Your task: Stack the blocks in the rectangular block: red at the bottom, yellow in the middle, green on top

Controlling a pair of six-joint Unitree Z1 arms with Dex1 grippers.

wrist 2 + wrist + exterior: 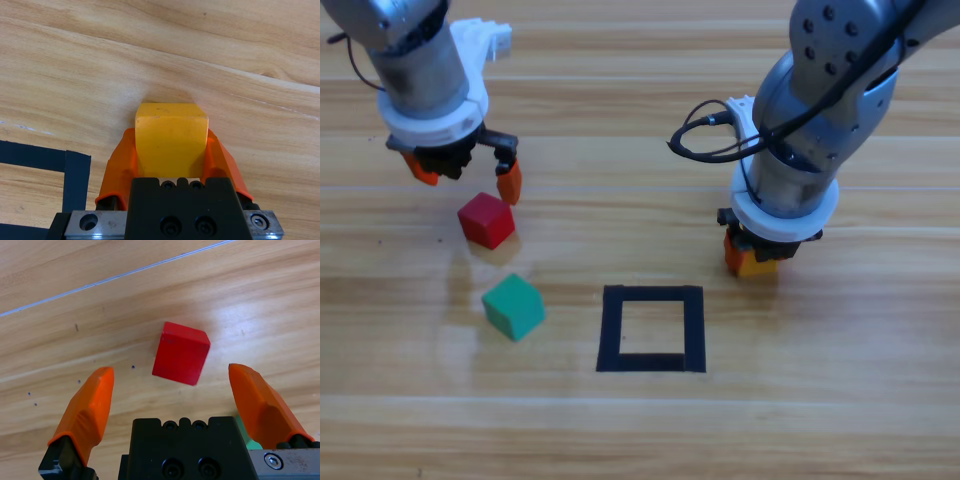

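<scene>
The red cube (486,220) (180,353) lies on the wood at the left, just below my left gripper (465,174) (175,395), which hovers open above it with its jaws spread wider than the cube. The teal-green cube (513,306) rests below the red one. My right gripper (757,255) (171,150) is shut on the yellow cube (760,264) (171,135), low over the table to the upper right of the black tape square (651,328) (75,170). Bare wood shows inside the square.
The wooden table (840,400) stretches around the square. A black cable (705,135) loops off the right arm's wrist.
</scene>
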